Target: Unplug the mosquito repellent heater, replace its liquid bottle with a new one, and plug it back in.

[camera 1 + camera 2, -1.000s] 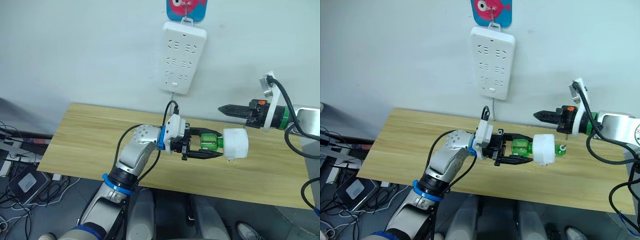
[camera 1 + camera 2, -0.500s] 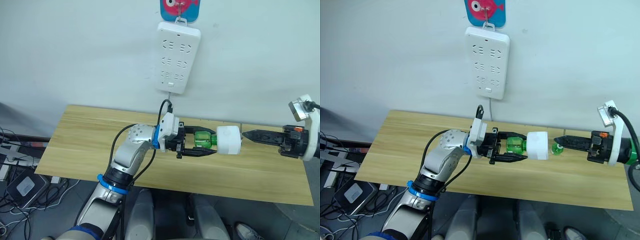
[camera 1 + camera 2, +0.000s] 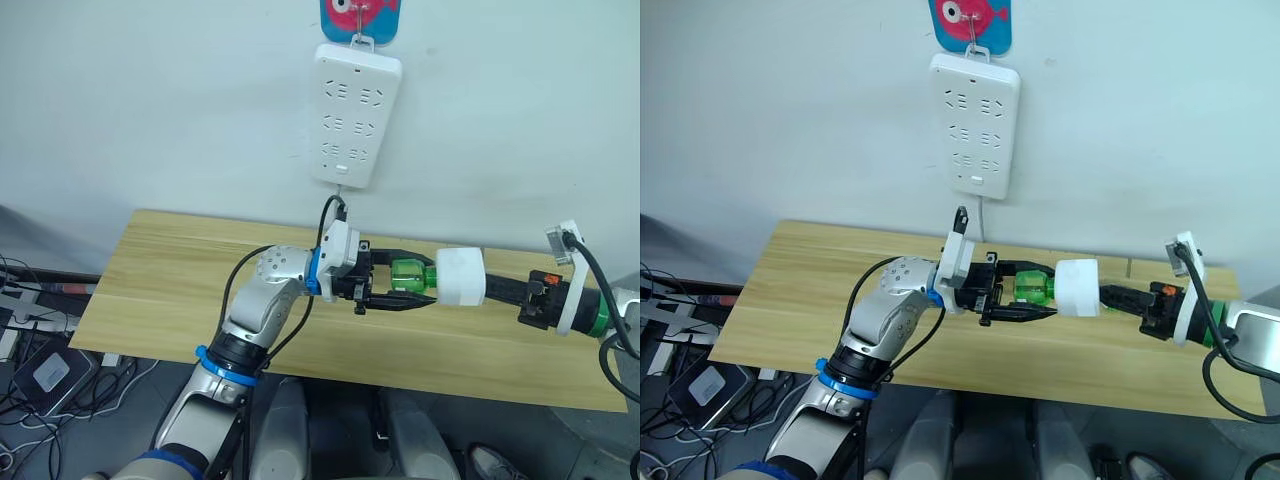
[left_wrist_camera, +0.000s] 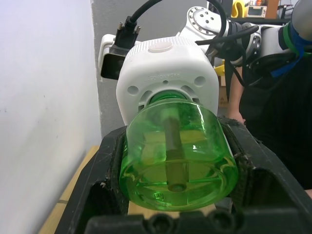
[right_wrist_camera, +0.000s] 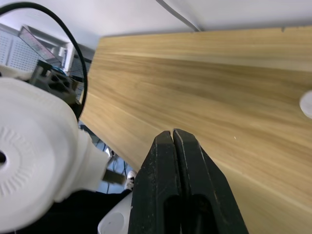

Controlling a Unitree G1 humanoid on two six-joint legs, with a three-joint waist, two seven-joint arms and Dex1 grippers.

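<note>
Since half a second ago, the right tool (image 3: 1118,298) has come in closer, so its tip now sits right beside the small white rounded plastic mosquito repellent heater (image 3: 461,277), where earlier a gap showed between them. The right tool's two black fingers are pressed together with nothing between them, as the right wrist view shows.

The heater is held in the air above the light wooden table (image 3: 170,270), roughly midway between the two arms. It is carried by its round green translucent liquid bottle (image 3: 411,276), which is screwed into the heater and is clamped between the fingers of the left tool (image 3: 400,287). On the wall above hangs a long white power strip (image 3: 355,99).

The heater looks light and stiff, a smooth plastic shell that could slip in a grasp. The bottle looks hard and slick, and holds liquid. A sensible hold for the right tool would be across the heater's flatter sides, firm enough to resist twisting while the bottle is unscrewed.
</note>
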